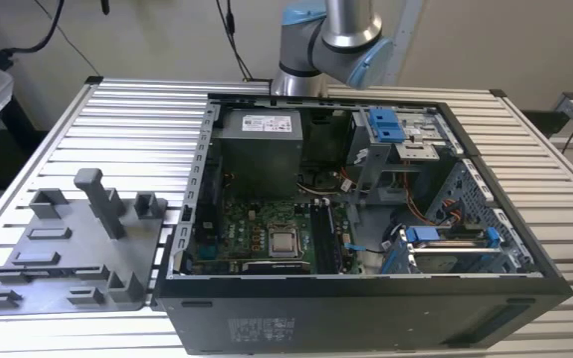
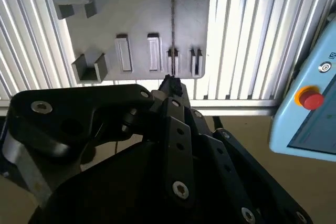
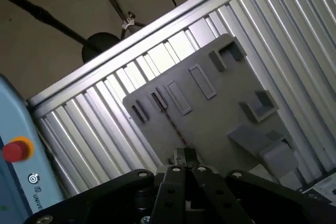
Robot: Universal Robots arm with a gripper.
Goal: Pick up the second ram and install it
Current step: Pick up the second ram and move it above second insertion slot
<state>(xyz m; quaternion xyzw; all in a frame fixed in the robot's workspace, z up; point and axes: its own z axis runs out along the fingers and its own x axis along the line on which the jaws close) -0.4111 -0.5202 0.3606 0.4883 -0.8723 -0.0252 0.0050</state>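
The second ram (image 2: 172, 24) is a thin dark line, edge-on, standing between two slots of the grey holder plate (image 2: 136, 19) near the table's edge. In the first wrist view the ram (image 3: 169, 124) runs across the plate (image 3: 210, 124) up to my fingertips. In the exterior view it looks like a low bar (image 1: 53, 270) on the plate (image 1: 77, 246) at that view's left. My black gripper (image 2: 170, 83) hangs well above the plate, over one end of the ram, apart from it. Its fingers meet at the tip (image 3: 184, 155) with nothing between them.
An open computer case (image 1: 525, 257) lies on the slatted table (image 1: 137, 127), with the motherboard (image 1: 266, 231) exposed inside. The arm's base (image 1: 327, 37) stands behind the case. A light blue pendant with a red button (image 2: 310, 100) sits beyond the table's edge. Grey posts (image 1: 98, 198) rise from the plate.
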